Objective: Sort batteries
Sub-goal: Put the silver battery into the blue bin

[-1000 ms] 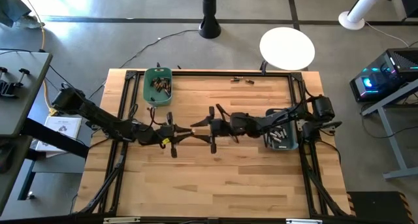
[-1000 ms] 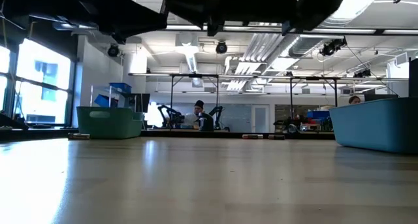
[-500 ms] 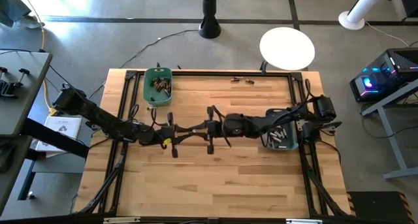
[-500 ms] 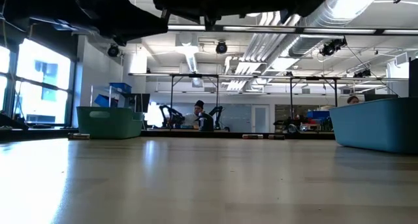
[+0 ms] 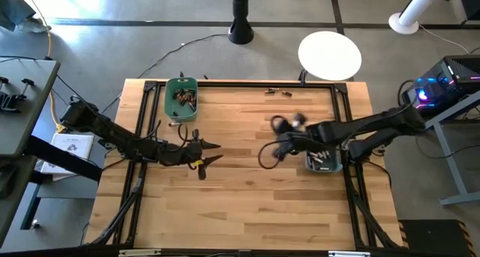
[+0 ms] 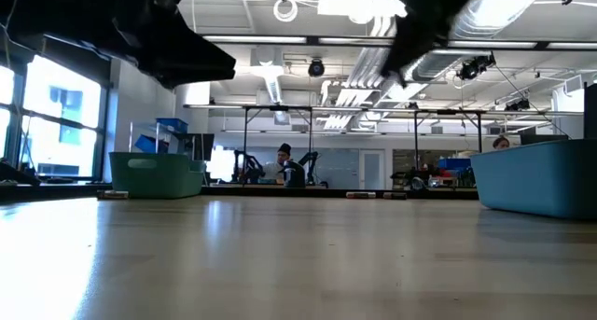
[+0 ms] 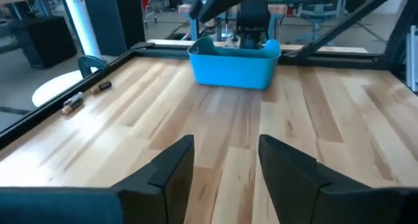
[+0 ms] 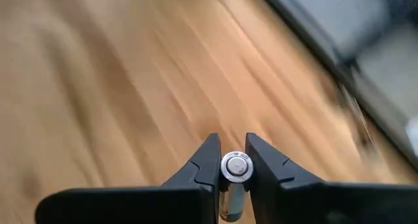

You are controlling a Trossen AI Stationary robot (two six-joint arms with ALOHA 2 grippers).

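1. The right gripper (image 8: pixel 228 160) was closed on one silvery battery (image 8: pixel 235 168), which stood between the two fingers with its round end toward the camera.
2. In the high view this right gripper (image 5: pixel 274 141) hung over the wooden table (image 5: pixel 247 204), just beside the blue-grey bin (image 5: pixel 324 160).
3. The left gripper (image 5: pixel 212 152) was left of the table's middle, and its fingers stood apart with nothing between them.
4. Copper-brown batteries (image 5: pixel 182 98) lay in the green bin (image 5: pixel 181 112) at the far left of the table.
5. More cells (image 5: pixel 321 159) lay in the blue-grey bin.
6. A few loose batteries (image 5: pixel 277 91) lay on the table near its far edge.
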